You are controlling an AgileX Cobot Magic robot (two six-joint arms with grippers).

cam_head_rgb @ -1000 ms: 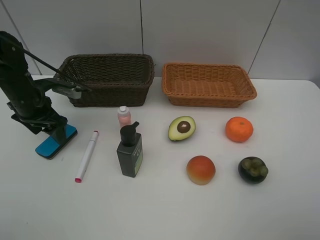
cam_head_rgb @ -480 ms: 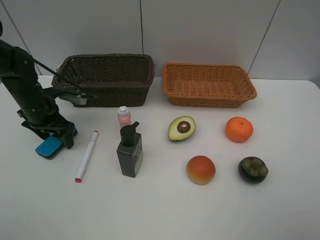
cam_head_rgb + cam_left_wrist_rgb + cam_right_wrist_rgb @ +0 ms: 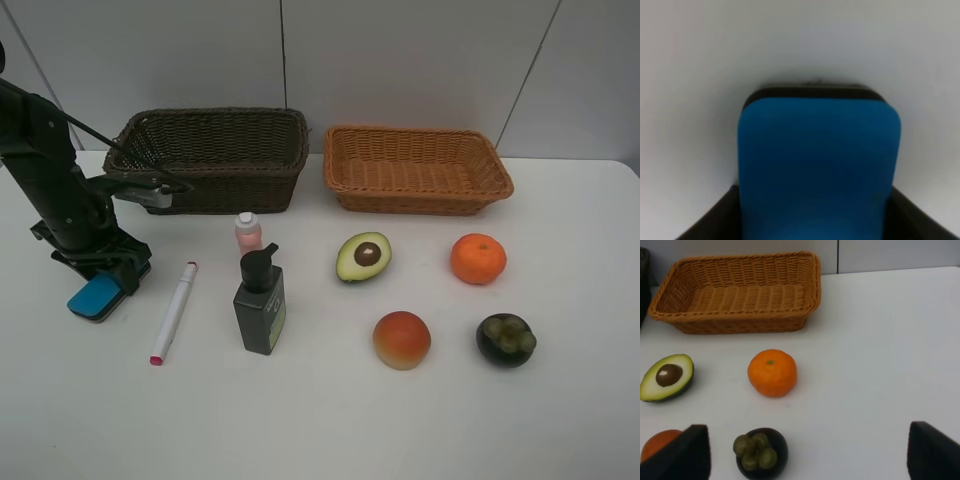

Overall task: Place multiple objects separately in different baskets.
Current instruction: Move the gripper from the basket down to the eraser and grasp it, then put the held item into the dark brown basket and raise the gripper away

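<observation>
On the matte white table (image 3: 330, 425), left end effector (image 3: 107, 272) straddles the flat blue eraser (image 3: 92, 298), grip unclear; right end effector (image 3: 815, 456) gapes.

A white desk (image 3: 320, 430) is stretching across the whole near part of the scene, from the left edge to the right, its top looking smooth and matte. Along its far edge a pale grey wall (image 3: 410, 60) is rising, made of flat panels. Thin dark seams (image 3: 283, 50) are running down the wall: one standing upright just left of the middle, one slanting on the far right, and another slanting at the far left. The wall is meeting the desk in a straight line.
</observation>
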